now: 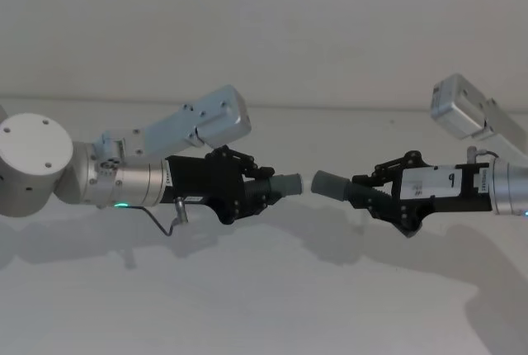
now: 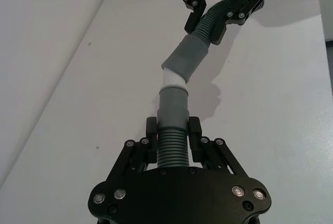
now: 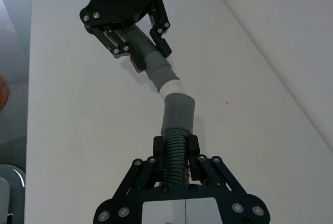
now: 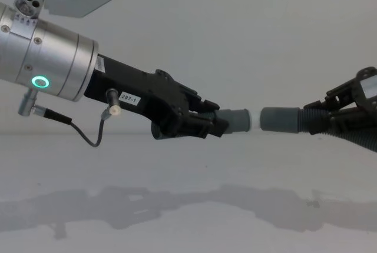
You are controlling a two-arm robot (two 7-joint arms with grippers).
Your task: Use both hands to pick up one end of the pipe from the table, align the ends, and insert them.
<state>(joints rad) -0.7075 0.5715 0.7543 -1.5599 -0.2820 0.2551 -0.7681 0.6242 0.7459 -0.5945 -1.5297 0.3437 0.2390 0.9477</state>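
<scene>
Our left gripper [image 1: 262, 191] is clamped on the ribbed body of one pipe piece [image 2: 171, 146], holding it up off the table [image 1: 272, 289] with its cuff [image 1: 289, 183] pointing toward our right side; a small white tip [image 2: 173, 80] sticks out of that cuff. Our right gripper [image 1: 370, 188] is closed on the ribbed body of the other pipe piece [image 3: 176, 151], its cuff [image 1: 330, 183] facing the first. The two cuffs sit just apart and slightly angled to each other in our head view, while in the wrist views the white tip meets the mouth of the right cuff. Shadows [image 4: 177, 206] of both arms lie on the table below.
</scene>
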